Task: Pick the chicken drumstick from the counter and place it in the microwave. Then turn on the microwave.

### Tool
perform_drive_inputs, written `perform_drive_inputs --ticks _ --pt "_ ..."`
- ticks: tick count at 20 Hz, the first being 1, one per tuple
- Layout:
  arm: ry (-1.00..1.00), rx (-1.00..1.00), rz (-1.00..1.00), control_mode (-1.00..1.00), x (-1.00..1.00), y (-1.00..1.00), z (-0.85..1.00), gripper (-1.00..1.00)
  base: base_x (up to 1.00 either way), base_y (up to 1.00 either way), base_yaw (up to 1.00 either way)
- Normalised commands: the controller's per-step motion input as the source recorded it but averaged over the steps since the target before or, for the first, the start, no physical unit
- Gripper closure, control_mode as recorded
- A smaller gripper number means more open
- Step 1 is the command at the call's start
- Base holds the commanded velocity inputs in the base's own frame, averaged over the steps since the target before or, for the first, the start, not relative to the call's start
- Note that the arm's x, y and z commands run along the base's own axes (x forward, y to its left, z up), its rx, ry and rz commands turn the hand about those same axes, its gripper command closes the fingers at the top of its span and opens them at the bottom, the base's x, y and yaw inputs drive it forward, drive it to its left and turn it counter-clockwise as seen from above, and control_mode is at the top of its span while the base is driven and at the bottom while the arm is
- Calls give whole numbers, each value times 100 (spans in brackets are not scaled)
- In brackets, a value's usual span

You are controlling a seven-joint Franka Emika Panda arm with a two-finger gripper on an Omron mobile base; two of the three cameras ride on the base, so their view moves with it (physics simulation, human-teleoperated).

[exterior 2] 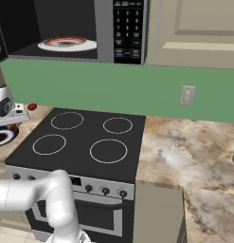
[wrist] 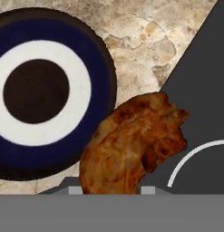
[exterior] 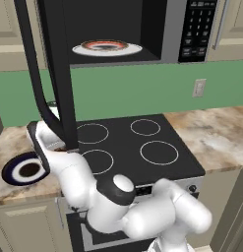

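Observation:
The chicken drumstick (wrist: 131, 140), reddish-brown and lumpy, sits between my gripper's (wrist: 111, 190) two finger tips and fills the gap between them. Below it lie the marbled counter (wrist: 145, 41) and the black stove's edge. In the left base view my hand (exterior: 42, 140) hangs low over the counter (exterior: 10, 140) left of the stove, partly hidden by the microwave's open door (exterior: 59, 74). The microwave (exterior: 167, 29) stands open above the stove, with a white plate (exterior: 107, 47) inside and its keypad (exterior: 197, 29) on the right.
A dark blue and white plate (wrist: 41, 90) lies on the counter right beside the drumstick. A small bright red object (exterior 2: 31, 107) sits at the back of the left counter. The black cooktop (exterior: 137, 147) has white rings. More counter (exterior 2: 194, 152) stretches to the stove's right.

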Motion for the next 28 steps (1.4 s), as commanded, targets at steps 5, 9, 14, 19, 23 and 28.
perform_drive_inputs --ticks 5,9,14,19,23,28 --pt "-3 0 -3 -100 -31 -63 21 100 0 0 0" --pt "-7 0 -1 -100 -47 -71 20 100 0 0 0" --pt "-8 0 -1 -100 -53 -66 46 100 0 0 0" --pt "-11 0 -2 -100 -52 -64 66 100 0 0 0" --pt "-13 0 -1 -100 -57 -60 57 100 0 0 0" --pt "-15 0 -1 -100 -62 -52 55 100 0 0 0"
